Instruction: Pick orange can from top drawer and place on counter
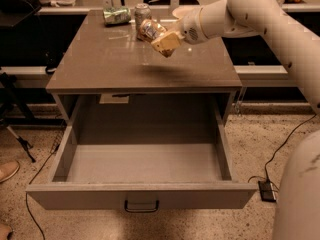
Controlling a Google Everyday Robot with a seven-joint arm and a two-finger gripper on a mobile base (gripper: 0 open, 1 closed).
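The orange can (148, 29), dented and shiny with silver patches, is held in my gripper (157, 35) above the far middle of the counter (115, 64). The gripper's tan fingers (166, 43) are shut around the can, which hangs tilted just above the surface and casts a shadow below it. My white arm reaches in from the upper right. The top drawer (140, 194) is pulled fully open below the counter's front edge. Its inside is empty and its dark pull handle (141, 206) faces me.
A taller silver-green can (142, 11) stands upright at the counter's back edge, right behind the held can. A green-labelled can (116, 15) lies on its side to its left. A cable and power brick (267, 190) lie on the floor at right.
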